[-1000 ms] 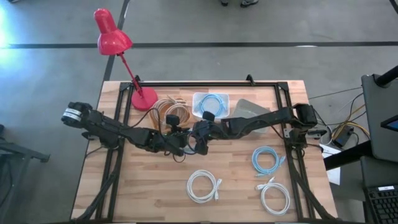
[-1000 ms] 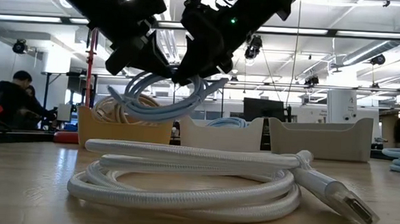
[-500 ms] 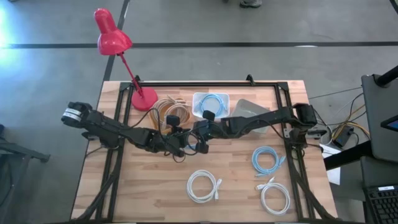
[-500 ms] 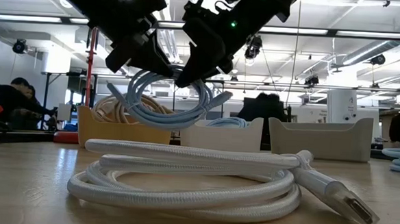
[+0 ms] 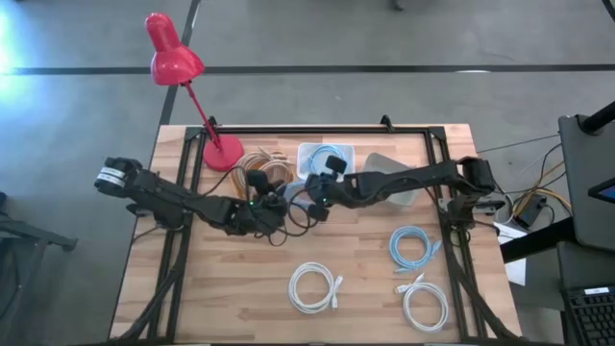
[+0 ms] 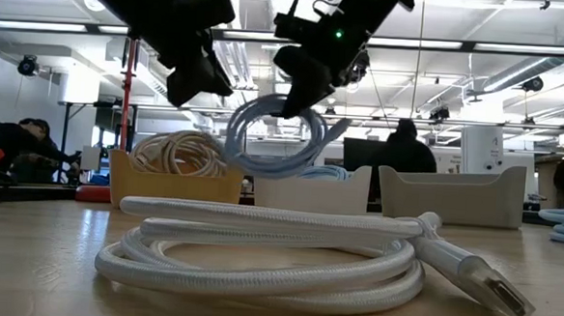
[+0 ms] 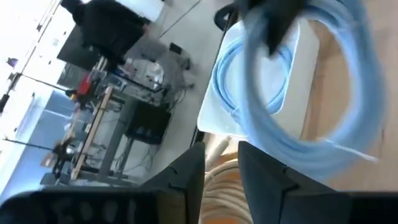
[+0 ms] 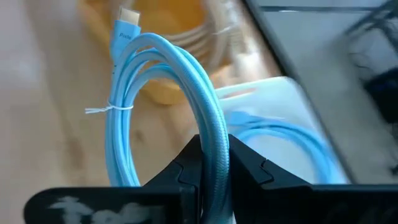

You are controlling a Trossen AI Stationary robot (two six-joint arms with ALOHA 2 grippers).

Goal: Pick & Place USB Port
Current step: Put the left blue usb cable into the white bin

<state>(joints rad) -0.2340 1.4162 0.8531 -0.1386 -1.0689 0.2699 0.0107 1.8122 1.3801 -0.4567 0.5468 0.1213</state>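
Cable now only in right hand

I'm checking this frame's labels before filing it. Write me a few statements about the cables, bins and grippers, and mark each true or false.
1. The right gripper is shut on the light blue cable coil. True.
2. That coil lies flat on the table. False: the low view shows it hanging in the air under the gripper.
3. The white bin already holds a blue cable. True.
4. The left gripper grips the same coil. False: its fingers are open with nothing between them.
5. Two white cable coils lie on the table's near half. True.
6. The red lamp lies toppled over. False: it stands on its base at the far left corner.
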